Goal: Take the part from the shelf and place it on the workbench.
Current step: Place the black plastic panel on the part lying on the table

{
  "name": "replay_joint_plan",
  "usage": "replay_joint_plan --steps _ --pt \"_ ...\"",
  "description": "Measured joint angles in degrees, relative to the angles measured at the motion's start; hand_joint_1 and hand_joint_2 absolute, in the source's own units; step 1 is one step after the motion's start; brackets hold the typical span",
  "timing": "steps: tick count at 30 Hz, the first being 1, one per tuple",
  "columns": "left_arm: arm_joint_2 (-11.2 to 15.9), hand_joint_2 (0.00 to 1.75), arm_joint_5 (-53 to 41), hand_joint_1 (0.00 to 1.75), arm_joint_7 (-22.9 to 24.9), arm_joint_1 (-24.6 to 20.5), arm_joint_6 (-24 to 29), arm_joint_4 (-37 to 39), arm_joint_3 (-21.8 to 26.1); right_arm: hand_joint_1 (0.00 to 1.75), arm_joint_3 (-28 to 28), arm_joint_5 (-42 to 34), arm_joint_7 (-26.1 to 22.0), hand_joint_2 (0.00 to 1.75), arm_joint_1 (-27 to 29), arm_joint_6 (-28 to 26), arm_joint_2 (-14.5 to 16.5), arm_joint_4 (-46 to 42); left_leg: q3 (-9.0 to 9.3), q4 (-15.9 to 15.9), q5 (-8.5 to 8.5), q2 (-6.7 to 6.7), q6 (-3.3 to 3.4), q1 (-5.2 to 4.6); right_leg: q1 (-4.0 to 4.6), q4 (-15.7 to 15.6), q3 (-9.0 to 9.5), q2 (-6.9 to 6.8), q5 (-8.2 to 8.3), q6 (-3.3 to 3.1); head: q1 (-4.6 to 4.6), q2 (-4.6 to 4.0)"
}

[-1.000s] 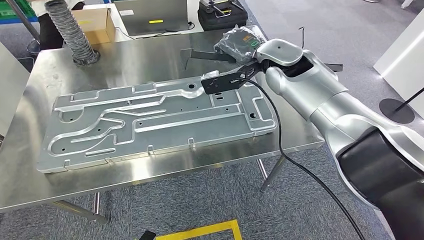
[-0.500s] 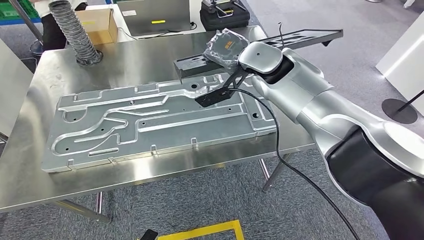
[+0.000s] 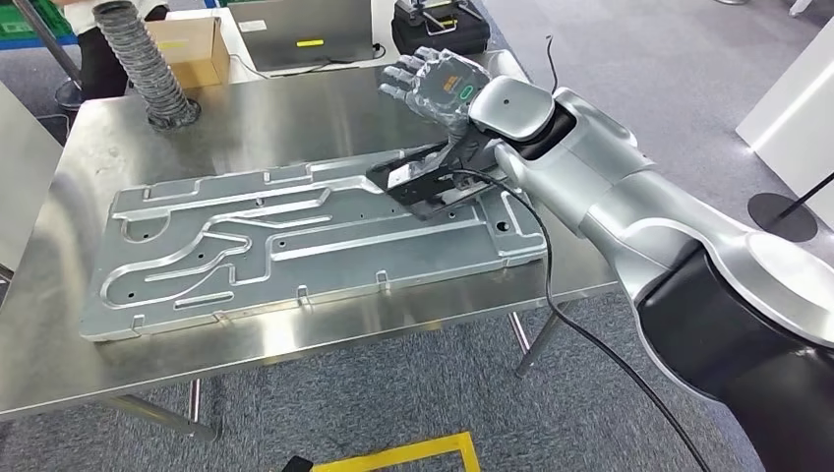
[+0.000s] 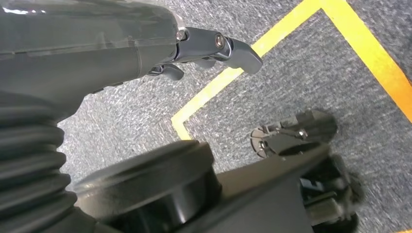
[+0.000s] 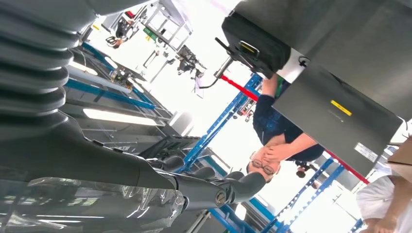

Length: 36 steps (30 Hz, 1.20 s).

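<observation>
The right hand (image 3: 430, 82) hung above the steel surface (image 3: 295, 118), fingers spread, holding nothing. The big stamped part (image 3: 295, 236) lay flat on it. The left hand (image 4: 145, 48) hung empty, fingers apart, over the carpet.

One metal panel (image 3: 315, 236), one workbench (image 3: 256, 118)

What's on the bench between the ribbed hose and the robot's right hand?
Nothing: in the head view, bare steel workbench runs from the ribbed hose to the right hand.
</observation>
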Motion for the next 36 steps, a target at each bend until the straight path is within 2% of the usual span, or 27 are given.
replay_joint_plan --steps 2,3,4,6,7,8,9,11,12,13,15,17,19,21,24,26,27,29,30,31,34,36 --pt "0.0 0.0 -0.1 0.0 0.0 0.0 0.0 0.0 0.0 0.0 -0.3 -0.2 0.1 0.0 -0.1 0.1 0.0 0.3 0.06 -0.2 0.18 -0.01 0.74 0.03 -0.16 0.5 -0.17 -0.02 -0.52 0.57 0.0 0.0" --pt "0.0 0.0 -0.1 0.0 0.0 0.0 0.0 0.0 0.0 0.0 -0.4 -0.3 0.2 0.0 -0.1 0.2 0.0 0.5 0.08 -0.3 0.29 0.0 1.1 0.1 -0.24 1.8 -0.72 -0.03 -1.47 0.83 0.01 0.0" --pt "0.0 0.0 -0.1 0.0 0.0 -0.1 0.0 0.0 0.0 0.0 -0.6 -0.4 0.2 0.0 -0.2 0.4 0.0 0.7 0.1 -0.4 0.36 0.01 1.37 0.16 -0.29 4.5 -1.89 -0.02 -3.06 1.06 0.01 0.0" --pt "0.1 0.0 -0.2 0.0 0.0 -0.1 -0.1 0.0 0.0 0.0 -0.9 -0.8 0.2 0.0 -0.2 0.8 -0.2 1.0 0.09 -0.4 0.35 0.02 1.64 0.06 -0.29 12.3 -5.52 -0.02 -6.63 1.32 0.01 0.0" --pt "0.1 0.0 -0.2 0.0 0.0 -0.1 -0.1 0.0 0.0 0.0 -1.1 -1.1 0.2 0.0 -0.1 1.0 -0.3 1.2 0.1 -0.4 0.34 0.02 1.68 -0.02 -0.28 15.6 -7.13 -0.02 -7.63 1.33 0.01 0.0" --pt "0.1 0.0 -0.2 0.0 0.0 -0.1 -0.2 0.0 0.0 0.0 -1.3 -1.4 0.1 0.0 -0.1 1.2 -0.4 1.4 0.12 -0.4 0.32 0.0 1.71 -0.11 -0.26 16.8 -7.87 -0.01 -7.53 1.21 0.01 0.0" --pt "0.1 0.0 -0.2 0.0 0.0 -0.1 -0.2 0.0 0.0 0.0 -1.6 -1.9 0.1 0.0 -0.1 1.5 -0.5 1.6 0.18 -0.3 0.31 -0.03 1.72 -0.22 -0.19 15.8 -7.5 -0.01 -6.36 0.95 0.01 0.0" --pt "0.1 0.0 -0.1 0.0 -0.1 -0.1 -0.3 0.0 0.0 0.0 -2.5 -3.2 0.0 0.0 -0.4 1.9 -0.6 1.7 0.36 -0.4 0.26 -0.07 1.71 -0.46 0.15 8.2 -4.09 0.01 -2.3 0.01 0.01 0.0" --pt "0.1 0.0 0.0 0.0 -0.2 -0.1 -0.3 0.0 0.0 0.0 -3.2 -4.0 -0.2 0.0 -0.6 2.1 -0.6 1.8 0.36 -0.3 0.22 -0.07 1.62 -0.64 0.39 4.3 -2.3 -0.02 -0.74 -0.51 0.01 0.0" --pt "0.1 0.0 0.0 0.0 -0.3 -0.2 -0.3 0.0 0.0 0.0 -3.9 -4.8 -0.4 0.0 -0.8 2.4 -0.7 1.8 0.32 -0.3 0.2 -0.06 1.48 -0.71 0.62 1.6 -1.08 -0.06 0.15 -0.89 0.01 0.0" --pt "0.1 0.0 0.2 0.0 -0.4 -0.2 -0.3 0.0 0.0 0.0 -5.4 -6.6 -1.2 0.0 -1.0 3.2 -0.9 1.8 0.22 -0.4 0.22 -0.01 1.01 -0.69 0.96 0.1 -0.5 -0.11 0.36 -1.24 0.01 0.0" --pt "0.1 0.0 0.4 0.0 -0.7 -0.2 -0.4 0.0 0.0 0.0 -7.1 -9.1 -2.2 0.0 -1.2 4.0 -1.3 1.6 0.22 -0.4 -0.05 0.05 0.43 -0.7 0.66 -0.6 -0.16 -0.17 0.67 -1.43 0.01 0.0" --pt "0.2 0.0 0.5 0.0 -1.0 -0.1 -0.5 0.0 0.0 0.0 -9.2 -12.0 -3.3 0.0 -1.3 4.9 -1.9 0.7 -0.65 1.8 -1.74 0.09 -0.12 -0.75 0.19 -1.5 0.31 -0.33 1.06 -1.76 0.01 0.0" --pt "0.2 0.0 0.5 0.0 -1.1 -0.1 -0.6 0.0 0.0 0.0 -10.3 -13.6 -3.9 0.0 -1.4 5.4 -2.3 0.1 -1.61 4.1 -3.28 0.11 -0.36 -0.64 0.14 -1.6 0.4 -0.4 1.14 -1.95 0.01 0.0" --pt "0.2 0.0 0.6 0.0 -1.2 -0.1 -0.6 0.0 0.0 0.0 -10.9 -14.4 -4.1 0.0 -1.3 5.7 -2.6 -0.4 -2.44 6.0 -4.2 0.11 -0.46 -0.55 0.15 -1.6 0.39 -0.39 1.14 -1.95 0.01 0.0" --pt "0.4 0.0 0.6 0.0 -1.2 0.0 -0.7 0.0 0.0 0.0 -12.7 -16.2 -4.5 0.0 -0.9 6.7 -3.7 -2.3 -4.65 10.7 -5.82 0.11 -0.76 -0.36 0.14 -1.5 0.38 -0.38 1.1 -1.96 0.01 0.0" --pt "0.5 0.0 0.6 0.0 -1.3 0.1 -0.8 0.0 0.0 0.0 -14.5 -18.0 -4.4 0.0 -0.5 7.8 -5.1 -4.6 -4.6 10.6 -4.94 0.13 -0.96 -0.18 0.08 -1.3 0.38 -0.37 0.96 -1.84 0.01 0.0" --pt "0.8 0.0 0.8 0.0 -1.5 0.2 -1.0 0.0 0.0 0.0 -17.8 -20.6 -3.4 0.0 0.1 9.8 -8.3 -9.7 -2.13 5.1 -1.68 0.18 -1.06 0.04 0.06 -0.6 0.26 -0.3 0.52 -1.36 0.01 0.0" --pt "0.9 0.0 1.0 0.0 -1.6 0.3 -1.0 0.0 0.0 0.0 -19.0 -21.2 -2.6 0.0 0.1 10.4 -9.7 -11.9 -0.23 1.1 -0.01 0.17 -0.8 0.03 0.11 -0.3 0.12 -0.26 0.36 -1.03 0.0 0.0" --pt "0.9 0.0 1.2 0.0 -1.7 0.3 -1.1 0.0 0.0 0.0 -19.6 -21.2 -1.9 0.0 -0.1 10.7 -10.6 -13.2 0.36 -0.1 0.09 0.14 -0.47 -0.03 0.21 -0.2 -0.01 -0.23 0.31 -0.77 0.0 0.0" --pt "1.1 0.0 1.9 0.0 -2.2 0.7 -1.5 0.0 0.1 0.0 -21.1 -21.2 -0.3 0.0 -1.2 11.5 -13.6 -16.2 0.42 -0.5 0.21 0.04 0.74 -0.14 0.13 -0.1 -0.16 -0.24 0.23 0.12 0.01 0.0" --pt "1.1 0.0 2.4 0.0 -2.5 0.9 -2.0 0.0 0.3 0.0 -22.4 -21.7 0.1 0.0 -2.6 12.0 -15.9 -17.8 0.52 -1.0 0.58 0.03 1.5 0.0 -0.09 2.7 -1.33 -0.18 -1.73 0.77 0.01 0.0"
